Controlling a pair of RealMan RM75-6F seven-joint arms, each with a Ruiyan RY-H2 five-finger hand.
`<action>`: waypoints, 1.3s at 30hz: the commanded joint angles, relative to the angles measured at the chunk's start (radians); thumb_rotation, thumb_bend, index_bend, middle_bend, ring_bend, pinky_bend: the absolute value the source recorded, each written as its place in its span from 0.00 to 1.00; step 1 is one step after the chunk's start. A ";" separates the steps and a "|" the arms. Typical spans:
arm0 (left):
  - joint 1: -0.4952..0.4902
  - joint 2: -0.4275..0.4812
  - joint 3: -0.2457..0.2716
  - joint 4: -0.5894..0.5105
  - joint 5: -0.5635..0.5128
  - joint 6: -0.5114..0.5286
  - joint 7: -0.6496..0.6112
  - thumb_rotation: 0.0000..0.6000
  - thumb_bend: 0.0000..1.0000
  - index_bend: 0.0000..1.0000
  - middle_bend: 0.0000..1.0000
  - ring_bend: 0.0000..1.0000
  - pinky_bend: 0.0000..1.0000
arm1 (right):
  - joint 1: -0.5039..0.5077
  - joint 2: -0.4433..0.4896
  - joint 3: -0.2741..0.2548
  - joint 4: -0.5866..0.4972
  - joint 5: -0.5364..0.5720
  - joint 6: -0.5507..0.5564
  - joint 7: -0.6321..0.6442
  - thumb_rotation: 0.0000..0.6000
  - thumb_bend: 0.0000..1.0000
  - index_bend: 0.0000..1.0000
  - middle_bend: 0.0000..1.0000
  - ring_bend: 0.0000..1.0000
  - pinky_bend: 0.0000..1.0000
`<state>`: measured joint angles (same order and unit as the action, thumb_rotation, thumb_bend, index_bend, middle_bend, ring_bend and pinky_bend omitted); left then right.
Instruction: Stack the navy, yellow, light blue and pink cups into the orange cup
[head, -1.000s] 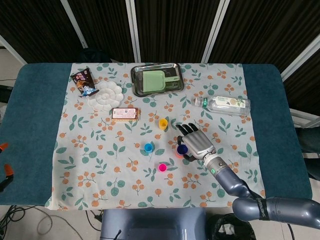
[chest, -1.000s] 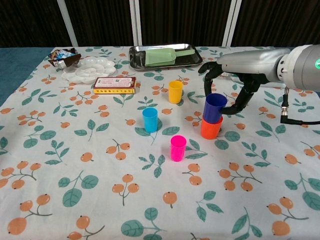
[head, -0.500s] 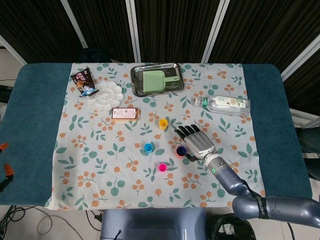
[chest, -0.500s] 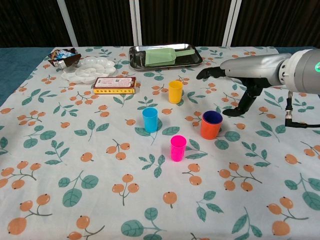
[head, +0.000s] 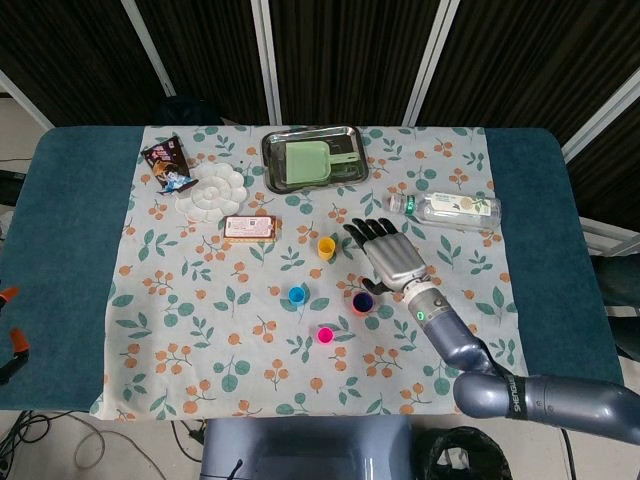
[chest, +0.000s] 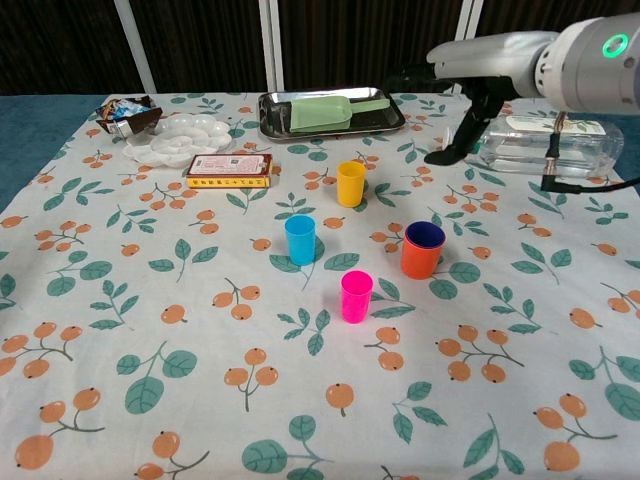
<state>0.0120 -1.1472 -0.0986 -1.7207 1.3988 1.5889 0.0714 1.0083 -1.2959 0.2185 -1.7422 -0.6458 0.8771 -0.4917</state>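
The navy cup (chest: 424, 236) is seen nested inside the orange cup (chest: 421, 256), only its dark rim showing above the orange wall; in the head view the pair (head: 362, 301) appears as a navy ring with an orange edge. Taking the orange cup as landmark, the pink cup (chest: 356, 296) is placed just to its left and nearer the camera, standing upright on the floral tablecloth (chest: 180, 330). The light blue cup (chest: 300, 239) is found further left of the orange cup, also upright, and the yellow cup (chest: 350, 183) is set behind and to the left of it. All three are kept apart from the orange cup and from one another. The right hand (chest: 455, 100) is held raised behind and above the orange cup, its fingers spread and nothing grasped; in the head view the right hand (head: 392, 255) is shown just beyond the stacked pair, palm down, clear of every cup. The left hand is partly seen only at the far left edge of the head view. A clear plastic bottle (chest: 535, 144) is laid on its side behind and to the right of the orange cup. Further behind it, a metal tray (chest: 272, 110) holding a green scoop (chest: 325, 113) is seen, and far to the left a red box (chest: 229, 170), a white flower-shaped dish (chest: 182, 140) and a snack packet (chest: 125, 112) are arranged.
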 joint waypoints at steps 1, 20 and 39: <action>0.000 -0.002 -0.003 -0.001 -0.009 -0.002 -0.005 1.00 0.61 0.20 0.08 0.00 0.00 | 0.060 -0.027 0.030 0.064 0.067 -0.049 -0.015 1.00 0.40 0.08 0.00 0.02 0.07; -0.002 -0.003 -0.008 0.003 -0.025 -0.013 -0.009 1.00 0.61 0.20 0.08 0.00 0.00 | 0.218 -0.282 0.018 0.454 0.253 -0.162 -0.046 1.00 0.41 0.19 0.00 0.02 0.07; -0.003 -0.002 -0.009 0.007 -0.030 -0.014 -0.006 1.00 0.61 0.20 0.08 0.00 0.00 | 0.227 -0.384 -0.014 0.606 0.257 -0.207 -0.028 1.00 0.41 0.28 0.00 0.02 0.06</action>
<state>0.0094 -1.1492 -0.1072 -1.7138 1.3700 1.5752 0.0663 1.2359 -1.6751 0.2060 -1.1419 -0.3868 0.6743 -0.5228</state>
